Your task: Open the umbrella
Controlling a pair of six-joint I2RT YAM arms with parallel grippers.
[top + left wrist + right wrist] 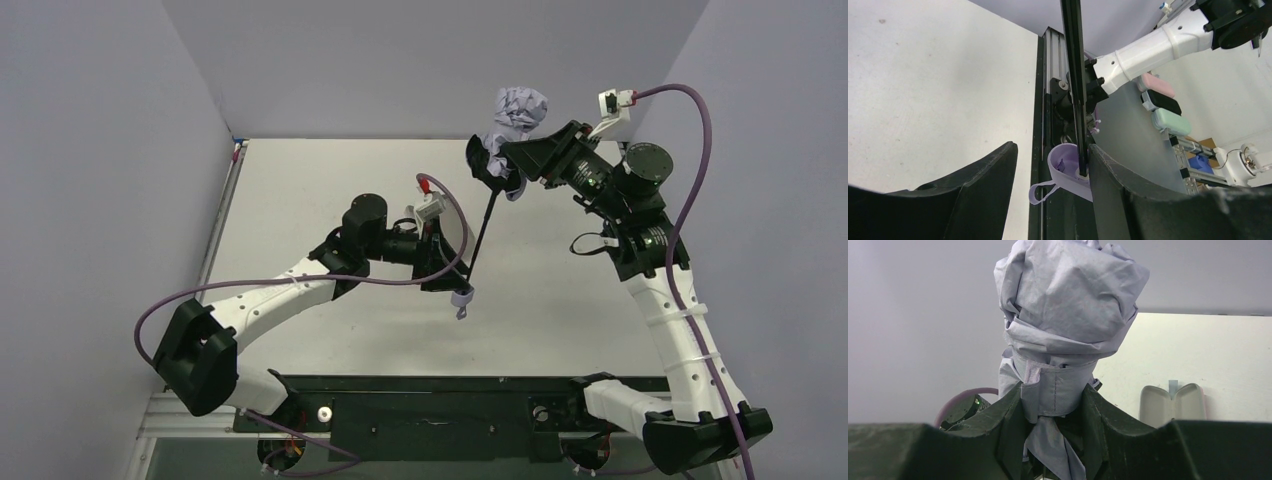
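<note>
Nearest the bases, the left claw [1051, 147] is reaching over the middle of the desk [320, 200] with its jaws standing apart, released. The small lavender handle [1066, 162] of the umbrella [520, 108] is sitting between the claw's fingers [978, 195]. It is lying against one finger while a clear gap is showing on the other side; whether that finger is pressing it I cannot tell. The strap loop [1040, 192] is dangling from the handle into that gap. From the handle the thin black shaft [1073, 75] is running straight, away from the bases and toward the right, extended and bare. At its far end the right claw [1053, 390] is clenching on the umbrella, its two fingers pinching the wrapped band of the pale lavender-grey canopy [1068, 315]. The canopy is bunching above that claw in a crumpled, folded bundle, showing against the back wall [400, 60]. Beyond it, in the right wrist view, a clamshell case [1173, 405] is lying open on the desk, its pale grey inside facing up.
</note>
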